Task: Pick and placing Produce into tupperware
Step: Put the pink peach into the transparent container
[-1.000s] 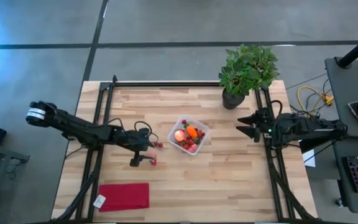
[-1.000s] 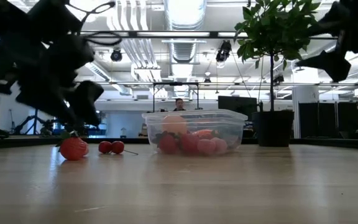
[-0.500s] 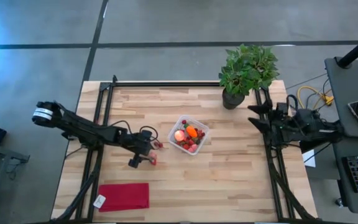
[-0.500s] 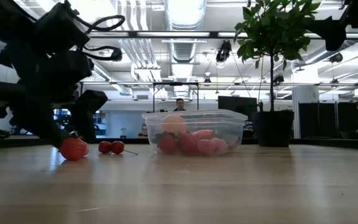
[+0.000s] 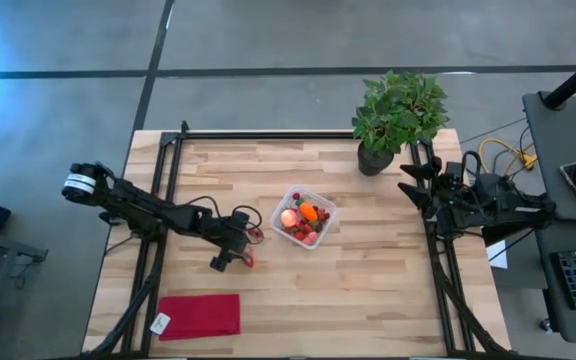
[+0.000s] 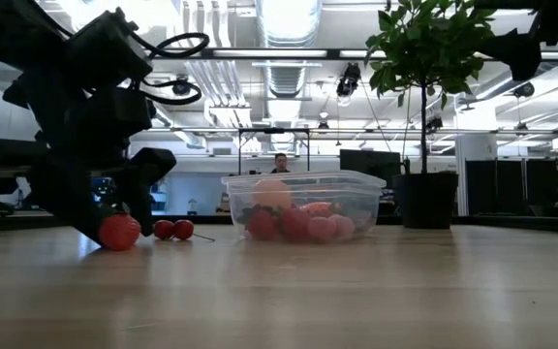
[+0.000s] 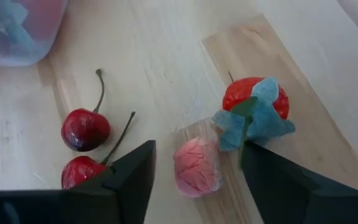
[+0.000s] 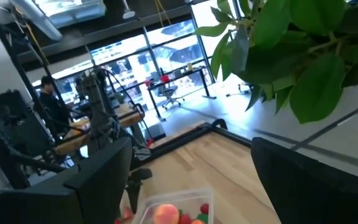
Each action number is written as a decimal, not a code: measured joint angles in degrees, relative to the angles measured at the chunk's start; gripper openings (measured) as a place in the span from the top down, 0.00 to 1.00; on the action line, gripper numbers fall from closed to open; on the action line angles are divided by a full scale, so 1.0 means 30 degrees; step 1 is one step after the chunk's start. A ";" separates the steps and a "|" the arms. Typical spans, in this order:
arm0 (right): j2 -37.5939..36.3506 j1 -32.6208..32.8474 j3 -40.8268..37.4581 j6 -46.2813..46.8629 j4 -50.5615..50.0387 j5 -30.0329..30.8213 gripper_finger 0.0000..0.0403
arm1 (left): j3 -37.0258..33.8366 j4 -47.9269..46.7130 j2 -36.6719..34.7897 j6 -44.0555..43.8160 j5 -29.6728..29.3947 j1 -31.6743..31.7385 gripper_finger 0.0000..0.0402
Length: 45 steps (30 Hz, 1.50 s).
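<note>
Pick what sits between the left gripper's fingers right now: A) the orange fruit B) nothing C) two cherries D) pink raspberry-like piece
D: in the left wrist view the pink piece lies on the table between the left gripper's open fingers; the cherries lie off to one side.

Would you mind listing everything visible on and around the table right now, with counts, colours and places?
Tupperware: one, clear, table centre, holding a pale orange fruit, an orange piece and red pieces.
Cherries: two, dark red, stemmed, on the wood beside the tupperware.
Raspberry: one, pink, between the left gripper's fingers.
Strawberry: one, red with a green top, next to the raspberry.
Cloth: one, magenta-red, near-left table corner.
Potted plant: one, green, far-right corner.
People: two, one in the room behind and one beyond the left side.
Left gripper: open, low over the loose fruit.
Right gripper: open, raised at the right edge.
</note>
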 joint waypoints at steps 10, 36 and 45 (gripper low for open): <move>0.0006 0.0000 -0.0015 -0.0029 0.0028 0.0000 0.20 | -0.0124 -0.0550 -0.0685 -0.0096 -0.0576 0.0029 0.67; 0.0006 0.0000 -0.0022 -0.0034 0.0044 -0.0005 0.20 | 0.3344 0.0812 -0.2448 0.1614 -0.2571 0.1325 0.78; 0.0006 0.0000 -0.0022 -0.0036 0.0036 -0.0007 0.20 | 0.8407 0.0758 0.2863 0.1750 -0.2762 0.3901 0.78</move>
